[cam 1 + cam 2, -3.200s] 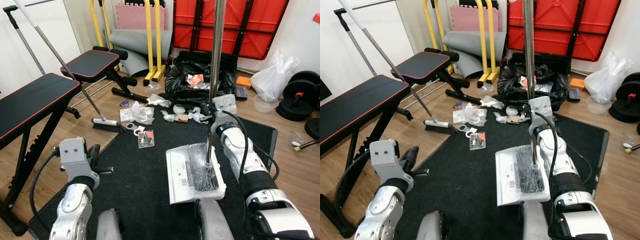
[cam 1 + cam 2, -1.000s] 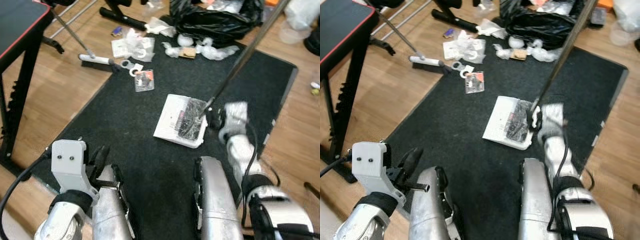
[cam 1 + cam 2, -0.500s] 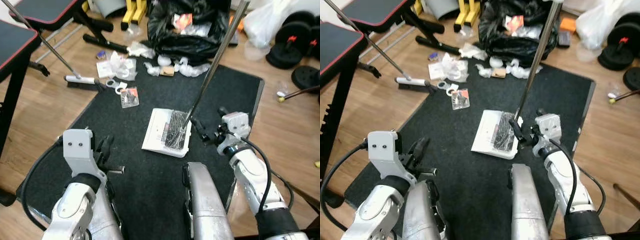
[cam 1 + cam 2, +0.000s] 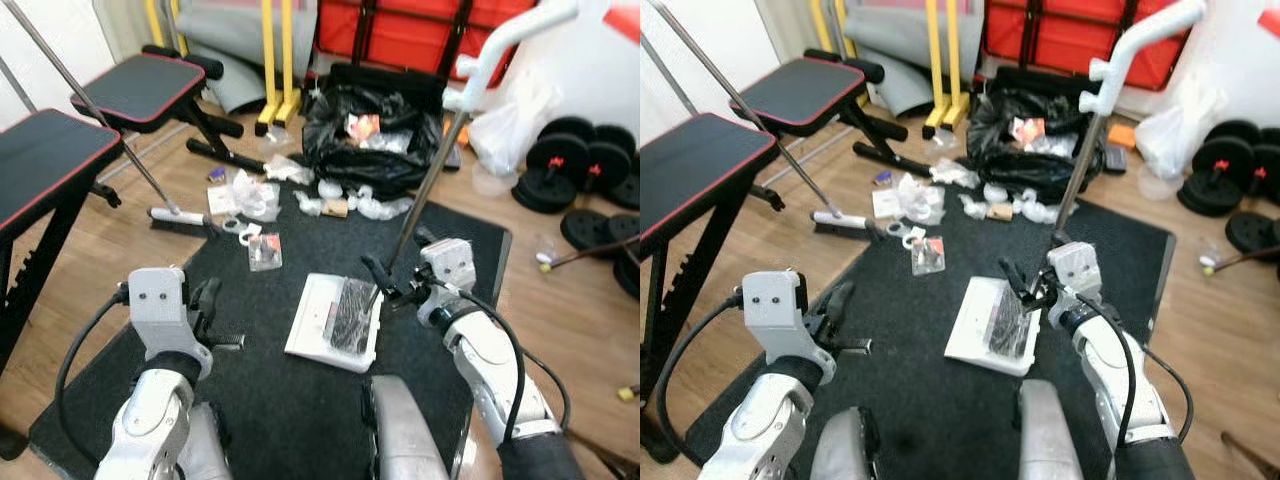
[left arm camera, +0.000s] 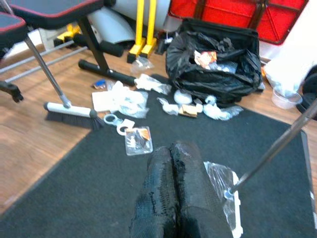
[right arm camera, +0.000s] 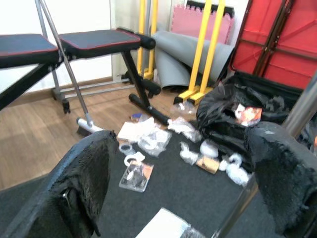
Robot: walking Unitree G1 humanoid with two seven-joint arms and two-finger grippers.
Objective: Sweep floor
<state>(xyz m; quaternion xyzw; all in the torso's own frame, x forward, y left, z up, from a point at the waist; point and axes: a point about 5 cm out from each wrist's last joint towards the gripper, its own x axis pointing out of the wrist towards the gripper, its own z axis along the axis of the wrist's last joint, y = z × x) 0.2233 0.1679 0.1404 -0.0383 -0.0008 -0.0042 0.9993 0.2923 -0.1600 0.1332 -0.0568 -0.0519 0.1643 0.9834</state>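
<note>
A white long-handled dustpan (image 4: pixel 312 325) lies on the black mat (image 4: pixel 250 400) with dark bristles and clear wrap in it. Its metal pole (image 4: pixel 425 200) leans up to a white grip (image 4: pixel 510 30). My right gripper (image 4: pixel 382 285) is open at the foot of that pole, which runs beyond the spread fingers (image 6: pixel 79 183). The left gripper (image 5: pixel 172 188) is shut on nothing, low over the mat's left side. A broom (image 4: pixel 178 216) rests on the wooden floor by the mat, its handle leaning against a bench. Paper and plastic litter (image 4: pixel 250 195) lies around a packet (image 4: pixel 265 252).
A stuffed black rubbish bag (image 4: pixel 375 140) sits at the mat's far edge. Two black benches (image 4: pixel 60 165) stand on the left, weight plates (image 4: pixel 580 160) and a white plastic bag (image 4: pixel 510 115) on the right. Yellow stands (image 4: pixel 275 60), a grey roll and a red folded table line the back wall.
The camera has tilted up, so the back wall and the pole's white grip show now. A second ago my right gripper sat against the pole; its fingers now stand apart.
</note>
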